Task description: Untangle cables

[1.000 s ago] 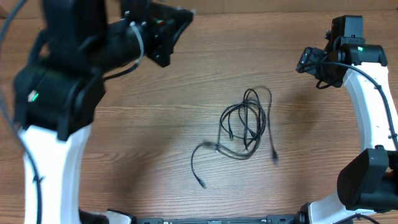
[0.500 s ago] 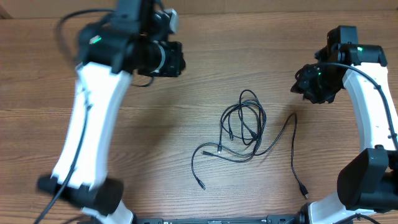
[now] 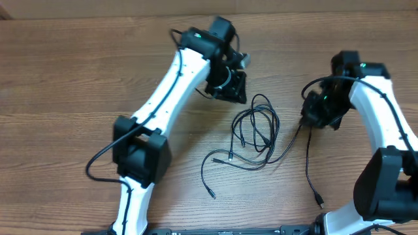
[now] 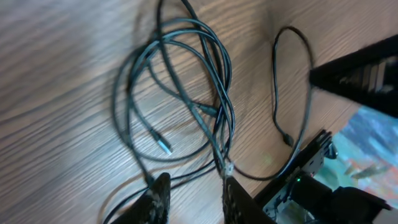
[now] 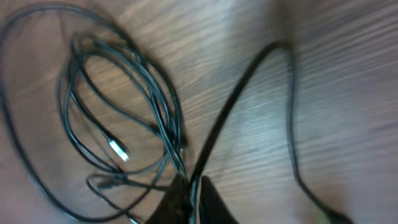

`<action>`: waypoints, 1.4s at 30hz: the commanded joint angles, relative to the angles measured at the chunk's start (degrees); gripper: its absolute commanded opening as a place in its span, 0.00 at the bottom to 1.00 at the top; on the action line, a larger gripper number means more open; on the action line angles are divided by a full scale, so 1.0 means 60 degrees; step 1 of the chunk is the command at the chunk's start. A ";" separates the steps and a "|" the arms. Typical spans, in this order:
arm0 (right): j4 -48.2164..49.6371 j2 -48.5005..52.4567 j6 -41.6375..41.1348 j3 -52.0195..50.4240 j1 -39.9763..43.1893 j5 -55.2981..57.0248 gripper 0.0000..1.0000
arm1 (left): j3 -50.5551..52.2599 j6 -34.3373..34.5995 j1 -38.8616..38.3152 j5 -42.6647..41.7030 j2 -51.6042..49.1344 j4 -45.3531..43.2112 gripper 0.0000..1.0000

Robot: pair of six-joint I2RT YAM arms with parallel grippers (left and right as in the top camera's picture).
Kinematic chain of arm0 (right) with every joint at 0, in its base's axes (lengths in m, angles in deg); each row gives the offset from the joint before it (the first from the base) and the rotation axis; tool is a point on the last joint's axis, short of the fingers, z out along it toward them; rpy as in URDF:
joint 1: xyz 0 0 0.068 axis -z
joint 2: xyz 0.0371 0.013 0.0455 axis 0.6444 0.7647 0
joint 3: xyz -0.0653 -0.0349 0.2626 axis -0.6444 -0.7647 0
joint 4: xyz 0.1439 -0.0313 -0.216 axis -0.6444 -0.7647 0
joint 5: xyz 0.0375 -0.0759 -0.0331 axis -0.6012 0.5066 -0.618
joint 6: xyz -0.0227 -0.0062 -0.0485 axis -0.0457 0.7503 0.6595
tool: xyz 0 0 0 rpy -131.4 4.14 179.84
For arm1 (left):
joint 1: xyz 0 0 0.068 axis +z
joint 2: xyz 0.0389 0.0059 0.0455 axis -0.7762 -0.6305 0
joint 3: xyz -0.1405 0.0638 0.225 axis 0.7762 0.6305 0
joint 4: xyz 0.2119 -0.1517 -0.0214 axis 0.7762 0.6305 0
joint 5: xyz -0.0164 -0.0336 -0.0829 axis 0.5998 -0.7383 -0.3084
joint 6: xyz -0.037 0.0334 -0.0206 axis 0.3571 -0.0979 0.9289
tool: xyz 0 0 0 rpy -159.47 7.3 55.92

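Since we swung left arm over, left gripper hangs part open above cables; right gripper now pinches one.

Lighting: bright, even, from above. Your overhead view: sharp, shadows soft. Your left wrist view: pale sheen on table, cables mildly soft. Your right wrist view: motion blur throughout, cables smeared.

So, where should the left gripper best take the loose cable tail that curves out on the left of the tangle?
Probably just behind its plug, coming straight down from above with the jaws across it. There the tail lies flat and alone on the table, apart from the loops, so nothing else gets pinched.
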 commanded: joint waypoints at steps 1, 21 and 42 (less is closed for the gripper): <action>0.0590 -0.0058 -0.0117 -0.1184 -0.0346 -0.0947 0.04 | -0.0029 -0.0142 -0.0452 -0.0291 -0.0543 -0.0233 0.29; 0.0998 -0.0117 0.0098 -0.1413 -0.1257 -0.1042 0.04 | 0.0007 -0.0117 -0.0852 0.3107 -0.1217 -0.0171 0.22; 0.2412 -0.0080 0.0361 0.0521 -0.1056 -0.0911 0.04 | -0.1235 -0.0994 0.0474 0.0976 -0.1202 0.0612 0.70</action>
